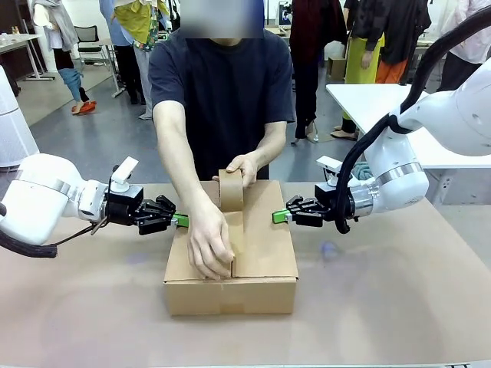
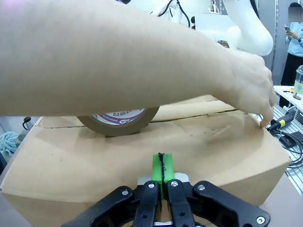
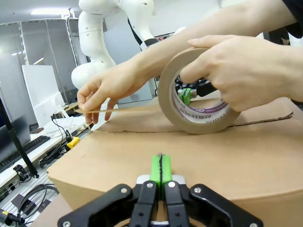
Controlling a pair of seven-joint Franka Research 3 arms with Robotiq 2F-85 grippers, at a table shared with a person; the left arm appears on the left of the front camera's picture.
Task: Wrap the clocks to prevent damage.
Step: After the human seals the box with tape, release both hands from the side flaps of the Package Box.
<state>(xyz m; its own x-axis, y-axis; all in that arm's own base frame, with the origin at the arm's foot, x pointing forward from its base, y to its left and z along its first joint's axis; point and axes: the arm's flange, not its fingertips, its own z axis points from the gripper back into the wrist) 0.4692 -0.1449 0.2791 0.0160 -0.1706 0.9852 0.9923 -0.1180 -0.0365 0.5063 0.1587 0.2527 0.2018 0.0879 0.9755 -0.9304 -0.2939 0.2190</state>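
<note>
We see one cardboard box [image 1: 265, 253] on the table [image 1: 399, 291], lying between our left gripper [image 1: 180, 221] and right gripper [image 1: 280, 217]. Both reach in level, jaws pressed together and empty, tips at the box's sides. One tape roll [image 1: 231, 190] stands upright on top, gripped by the person's far hand [image 1: 244, 167]. The near hand [image 1: 209, 247] holds the strip's end above the box.

A table [image 1: 399, 307] with a plain tan-brown top spans the lower half of the front view, from the left edge to the right. One cardboard box [image 1: 230, 297], its flaps folded down, sits flat on it at the frame's centre. Tabletop shows to its left, to its right and in front.
</note>
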